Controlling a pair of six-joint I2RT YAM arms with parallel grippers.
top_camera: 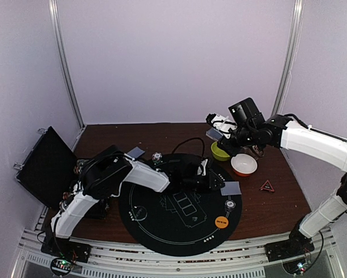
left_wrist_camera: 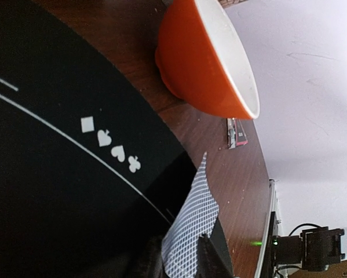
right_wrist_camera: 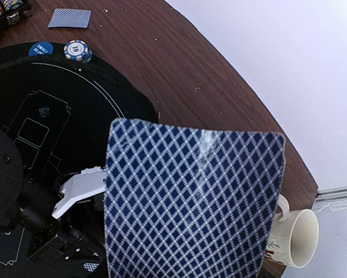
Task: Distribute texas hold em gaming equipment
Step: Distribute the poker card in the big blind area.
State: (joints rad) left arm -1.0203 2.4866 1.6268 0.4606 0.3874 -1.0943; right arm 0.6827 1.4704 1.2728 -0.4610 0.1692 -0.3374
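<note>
My left gripper (top_camera: pixel 218 184) reaches across the black round mat (top_camera: pixel 161 226) and is letting go of a blue-backed playing card (top_camera: pixel 231 188) at the mat's right edge. In the left wrist view the card (left_wrist_camera: pixel 190 223) slants over the mat rim between my fingers (left_wrist_camera: pixel 211 258). My right gripper (top_camera: pixel 221 135) hangs above the green bowl, shut on another card (right_wrist_camera: pixel 190 202) that hides its fingers. A third card (top_camera: pixel 135 153) lies at the back left, also seen from the right wrist (right_wrist_camera: pixel 69 18). An orange disc (top_camera: pixel 222 221) and a clear disc (top_camera: pixel 230 204) sit on the mat. The red triangle (top_camera: pixel 267 186) lies on the wood.
A green bowl (top_camera: pixel 219 152) and a white-orange bowl (top_camera: pixel 244 165) stand right of the mat. A white mug (top_camera: pixel 222 123) stands behind them. An open black case (top_camera: pixel 43 165) stands at the left. A striped chip (right_wrist_camera: pixel 76 51) and a blue disc (right_wrist_camera: pixel 41 49) sit at the mat's far edge.
</note>
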